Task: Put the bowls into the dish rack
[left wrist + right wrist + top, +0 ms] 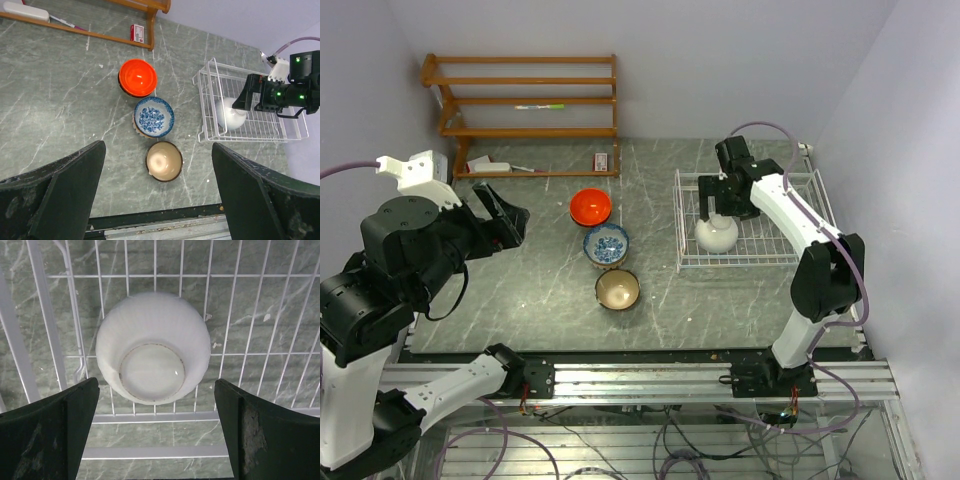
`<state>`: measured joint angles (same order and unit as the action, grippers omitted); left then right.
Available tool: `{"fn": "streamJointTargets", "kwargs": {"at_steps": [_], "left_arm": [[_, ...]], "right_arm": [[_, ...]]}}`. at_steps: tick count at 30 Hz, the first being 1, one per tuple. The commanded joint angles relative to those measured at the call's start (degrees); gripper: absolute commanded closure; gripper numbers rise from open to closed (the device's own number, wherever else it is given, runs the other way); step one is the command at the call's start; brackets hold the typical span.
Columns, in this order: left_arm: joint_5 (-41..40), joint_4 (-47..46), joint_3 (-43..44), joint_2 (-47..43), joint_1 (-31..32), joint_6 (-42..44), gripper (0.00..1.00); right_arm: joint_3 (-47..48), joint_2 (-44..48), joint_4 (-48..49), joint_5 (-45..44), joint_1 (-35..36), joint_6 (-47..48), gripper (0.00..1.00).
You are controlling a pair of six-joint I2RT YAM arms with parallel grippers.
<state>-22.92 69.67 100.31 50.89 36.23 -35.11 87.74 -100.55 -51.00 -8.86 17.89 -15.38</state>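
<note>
Top view: a white wire rack point(740, 264) sits on a grey marbled table point(520, 290). One white bowl point(716, 234) lies inside the rack, in its near left part, seemingly bottom up. The right hand point(728, 208) hovers directly over that bowl, jaws spread, holding nothing. Left of the rack, three bowls stand in a line on the table: orange point(590, 207) level with the rack's middle, blue-patterned point(606, 244) level with its near part, tan point(617, 289) nearer the arms than the rack. The left hand point(502, 218) is raised well left of the rack, beyond those bowls, open and empty. Left wrist view: looking down between two wide-apart dark fingers point(60, 195), the same three bowls show left of the rack, with the white bowl inside it under the right hand. Right wrist view: the white bowl point(152, 347) rests on the rack's wires point(150, 417), its round foot facing up, centred between the parted fingers point(50, 430), which do not touch it. The first bowl looks placed, with three left to load. The next move calls for the right hand to rise clear of the rack's wall, then reach left for a bowl.
</note>
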Motion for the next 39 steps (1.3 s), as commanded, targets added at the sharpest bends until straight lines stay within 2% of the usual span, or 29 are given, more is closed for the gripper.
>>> {"fn": "streamJointTargets", "kwargs": {"at_steps": [1, 14, 32, 37, 39], "left_arm": [[-1.4, -1.4, -0.1, -0.1, 0.2, 0.4, 0.01], [-1.3, -0.7, 1.0, 0.9, 0.2, 0.8, 0.01], [-1.1, 0.4, 1.0, -0.3, 0.2, -0.8, 0.01], [-1.6, 1.0, 1.9, -0.3, 0.2, -0.7, 0.01], [-1.6, 1.4, 2.4, 0.0, 0.2, -0.6, 0.01]], "right_arm": [[0.8, -1.3, -0.6, -0.2, 0.3, 0.7, 0.00], [-1.4, -0.7, -0.2, -0.6, 0.3, -0.2, 0.11], [-3.2, -0.9, 1.5, -1.6, 0.0, -0.6, 0.53], [-2.8, 0.6, 2.5, -3.3, -2.2, -1.7, 0.69], [-2.6, 1.0, 3.1, -3.0, -3.8, -2.1, 0.72]]}}
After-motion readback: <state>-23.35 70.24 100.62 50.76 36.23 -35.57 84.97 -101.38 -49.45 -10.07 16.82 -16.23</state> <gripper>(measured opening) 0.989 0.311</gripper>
